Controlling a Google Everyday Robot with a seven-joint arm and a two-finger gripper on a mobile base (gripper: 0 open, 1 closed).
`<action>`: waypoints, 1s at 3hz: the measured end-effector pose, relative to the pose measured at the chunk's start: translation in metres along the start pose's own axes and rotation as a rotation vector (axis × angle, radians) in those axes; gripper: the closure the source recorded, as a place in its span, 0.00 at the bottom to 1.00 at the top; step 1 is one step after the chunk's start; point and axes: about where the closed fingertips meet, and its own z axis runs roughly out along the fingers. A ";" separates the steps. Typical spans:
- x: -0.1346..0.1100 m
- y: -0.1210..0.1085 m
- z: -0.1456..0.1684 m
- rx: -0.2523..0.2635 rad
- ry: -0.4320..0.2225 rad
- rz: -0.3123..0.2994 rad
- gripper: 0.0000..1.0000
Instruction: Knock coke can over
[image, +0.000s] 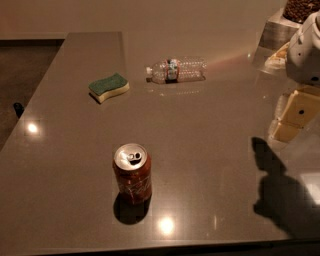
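Observation:
The coke can (132, 173) stands upright on the grey table (210, 150), near the front edge and left of centre. It is red-brown with white script, and its silver top with the pull tab faces up. My gripper (292, 118) hangs at the right edge of the view, above the table and well to the right of the can, not touching it. The white arm housing (306, 49) sits above the gripper. The arm's shadow (280, 195) falls on the table at the front right.
A clear plastic water bottle (176, 70) lies on its side at the back centre. A green and yellow sponge (109, 87) lies at the back left. A box and snack containers (285, 25) stand at the back right corner. The table's front edge runs just below the can.

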 end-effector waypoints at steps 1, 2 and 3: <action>0.000 0.000 0.000 0.000 0.000 0.000 0.00; -0.018 0.013 0.005 -0.032 -0.102 -0.024 0.00; -0.042 0.031 0.010 -0.088 -0.238 -0.067 0.00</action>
